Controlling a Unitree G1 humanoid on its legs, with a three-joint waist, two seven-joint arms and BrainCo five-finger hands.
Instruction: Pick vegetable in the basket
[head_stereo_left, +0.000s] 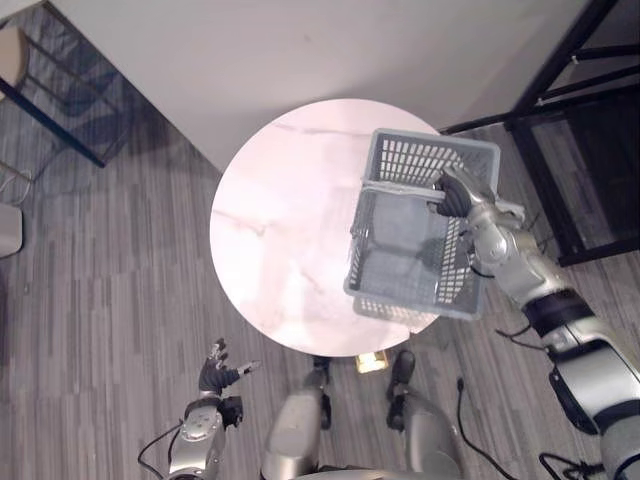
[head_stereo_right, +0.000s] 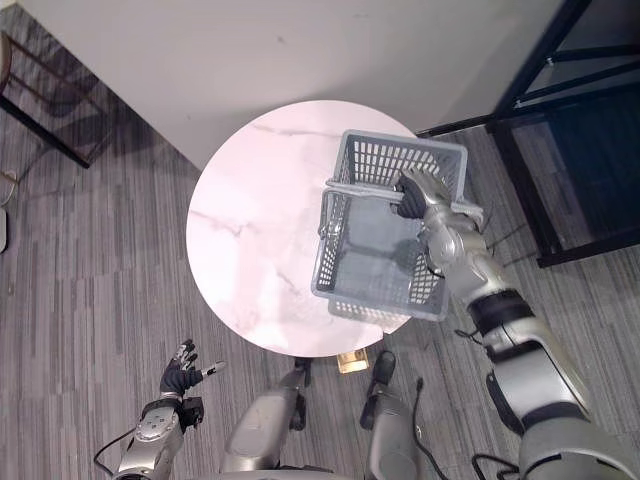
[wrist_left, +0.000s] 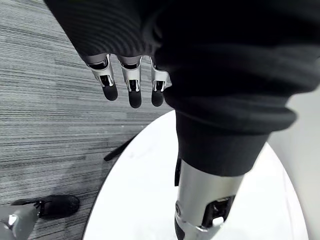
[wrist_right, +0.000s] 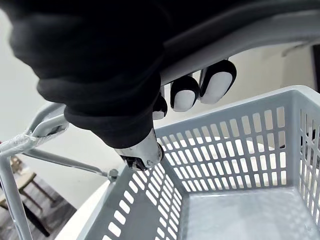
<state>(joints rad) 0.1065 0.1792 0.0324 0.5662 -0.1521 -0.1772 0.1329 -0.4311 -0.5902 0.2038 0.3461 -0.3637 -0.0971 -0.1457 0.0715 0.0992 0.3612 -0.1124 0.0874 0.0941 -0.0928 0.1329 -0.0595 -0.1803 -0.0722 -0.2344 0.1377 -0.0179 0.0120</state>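
Grey plastic basket (head_stereo_left: 430, 160) sits out at the right edge of the round white marble table (head_stereo_left: 280, 230), its near corner jutting past the rim. The right hand (head_stereo_left: 455, 195) has its fingers curled tight round the plastic handle (head_stereo_left: 395, 187). The left hand (head_stereo_left: 215, 375) hangs low over the wood floor (head_stereo_left: 100, 300), fingers loose and spread.

This is an indoor room, home-like or a staged test space; which one cannot be told. A round table (head_stereo_left: 270, 230) with a pale marble top stands mid-frame on grey plank floor (head_stereo_left: 100, 300). A white wall (head_stereo_left: 300, 50) runs along the top, with a black metal rack (head_stereo_left: 600, 170) upper right and a chair (head_stereo_left: 12, 55) upper left. A plastic basket (head_stereo_left: 420, 160) is at the table's right.
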